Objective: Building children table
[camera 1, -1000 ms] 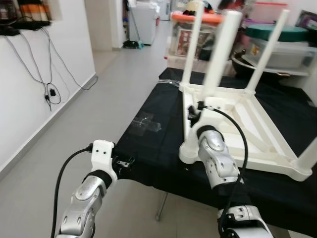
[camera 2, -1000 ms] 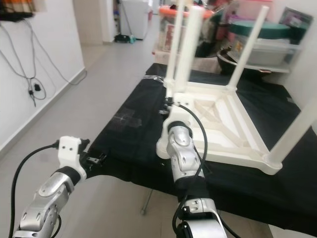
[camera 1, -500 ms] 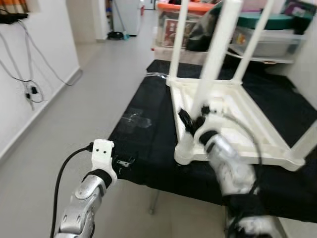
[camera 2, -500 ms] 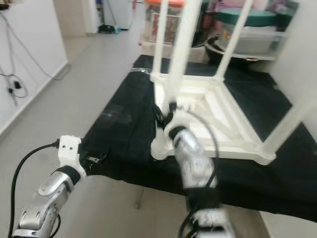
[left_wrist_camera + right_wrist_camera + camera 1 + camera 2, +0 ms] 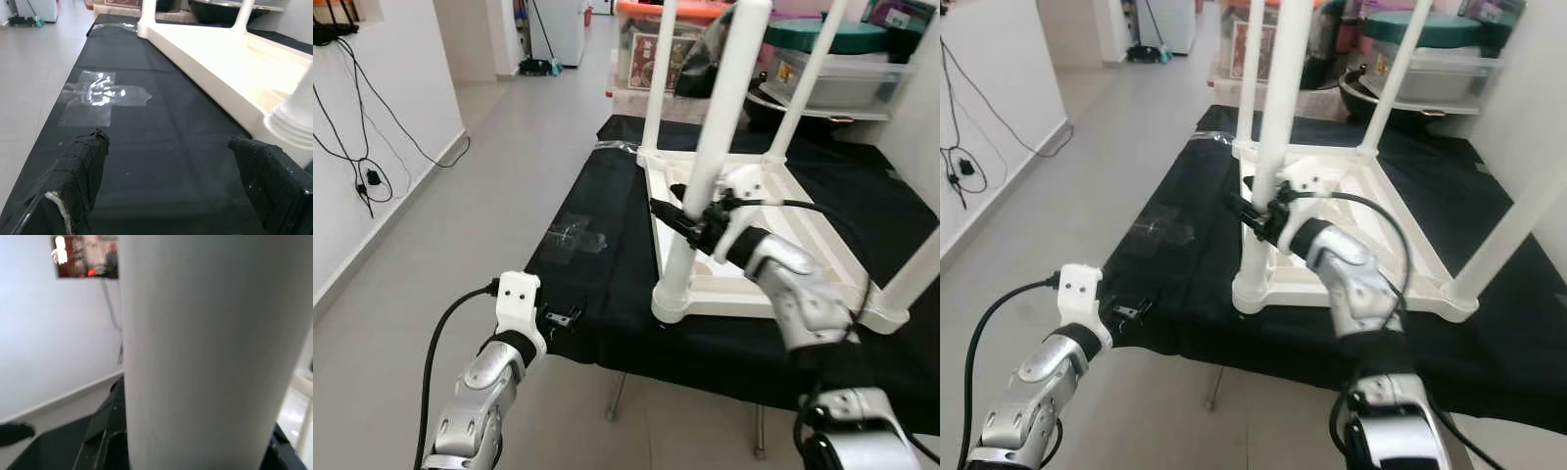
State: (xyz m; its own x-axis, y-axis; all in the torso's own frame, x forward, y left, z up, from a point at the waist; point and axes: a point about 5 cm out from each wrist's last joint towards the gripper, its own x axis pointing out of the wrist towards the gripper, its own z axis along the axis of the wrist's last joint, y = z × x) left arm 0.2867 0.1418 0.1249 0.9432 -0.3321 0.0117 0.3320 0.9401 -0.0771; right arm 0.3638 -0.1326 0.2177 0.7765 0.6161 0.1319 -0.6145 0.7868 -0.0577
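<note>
Left eye view has the white table (image 5: 783,245) upside down on the black-covered bench (image 5: 597,264), the right gripper (image 5: 690,223) clamped round its nearest leg (image 5: 710,166), while the left gripper (image 5: 166,191) hovers spread wide and empty near the bench edge.

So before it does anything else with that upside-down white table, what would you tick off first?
1. Right end effector around the near table leg: ok, one finger on each side.
2. Grip firmly shut on the leg: cannot tell.
3. Leg upright in its corner socket: ok, looks straight.
4. White table flat on the black cloth: ok.
5. Left end effector clear of the work: ok, open, at the cloth's near edge, holding nothing.
6. Leg fully seated: cannot tell.
</note>
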